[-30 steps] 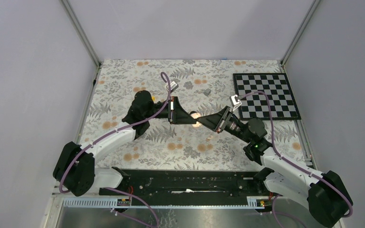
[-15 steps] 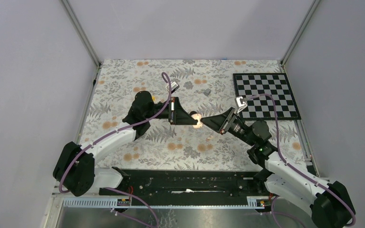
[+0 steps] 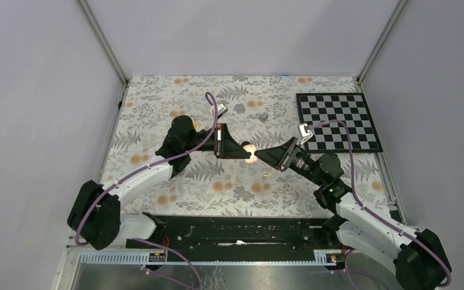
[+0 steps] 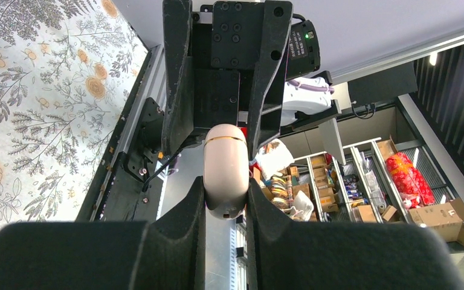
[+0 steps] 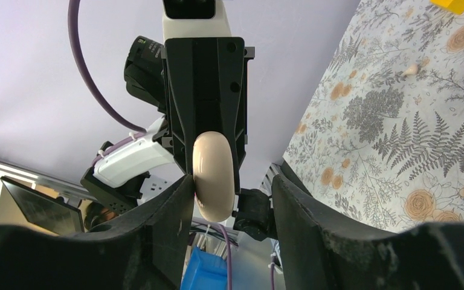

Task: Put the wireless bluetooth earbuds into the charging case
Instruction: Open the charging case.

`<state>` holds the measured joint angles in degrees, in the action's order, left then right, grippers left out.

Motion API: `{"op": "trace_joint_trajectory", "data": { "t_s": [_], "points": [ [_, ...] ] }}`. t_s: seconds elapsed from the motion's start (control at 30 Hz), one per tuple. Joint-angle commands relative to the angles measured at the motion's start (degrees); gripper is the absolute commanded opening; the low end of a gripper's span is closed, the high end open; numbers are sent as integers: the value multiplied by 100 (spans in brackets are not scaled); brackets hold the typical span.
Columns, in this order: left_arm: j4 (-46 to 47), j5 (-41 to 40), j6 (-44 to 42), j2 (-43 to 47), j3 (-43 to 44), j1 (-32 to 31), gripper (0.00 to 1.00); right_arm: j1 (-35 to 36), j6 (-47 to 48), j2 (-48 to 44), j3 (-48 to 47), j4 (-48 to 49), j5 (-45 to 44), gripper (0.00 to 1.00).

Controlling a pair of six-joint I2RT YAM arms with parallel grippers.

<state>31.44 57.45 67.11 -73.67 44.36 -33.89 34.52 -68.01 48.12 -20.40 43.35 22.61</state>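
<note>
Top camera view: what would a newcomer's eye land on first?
Above the middle of the floral cloth, the left gripper clamps a beige oval case in mid-air while the right gripper, facing it, stands open around it. A black-and-white checkerboard lies at the far right.

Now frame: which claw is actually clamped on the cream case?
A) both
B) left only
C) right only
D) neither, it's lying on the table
B. In the left wrist view, the left claw has both fingers pressed against the charging case, which is held up in the air. In the right wrist view, the right claw stands open, with a clear gap between the case and one finger.
</note>
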Motion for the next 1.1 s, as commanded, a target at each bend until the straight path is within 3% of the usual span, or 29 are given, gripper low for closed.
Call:
{"op": "trace_joint_trajectory", "data": {
  "t_s": [0.0, 0.37, 0.67, 1.07],
  "points": [
    [360, 82, -104, 153, -4, -21, 0, -33, 173, 111, -319, 156, 263, 58],
    [350, 114, -111, 210, 36, -21, 0, -36, 140, 399, -283, 294, 275, 60],
    [297, 206, -145, 338, 104, -21, 0, -76, 162, -61, 169, -171, -321, 59],
    [168, 203, -228, 442, 99, -21, 0, -155, 357, -177, -31, -583, -235, 60]
  ]
}}
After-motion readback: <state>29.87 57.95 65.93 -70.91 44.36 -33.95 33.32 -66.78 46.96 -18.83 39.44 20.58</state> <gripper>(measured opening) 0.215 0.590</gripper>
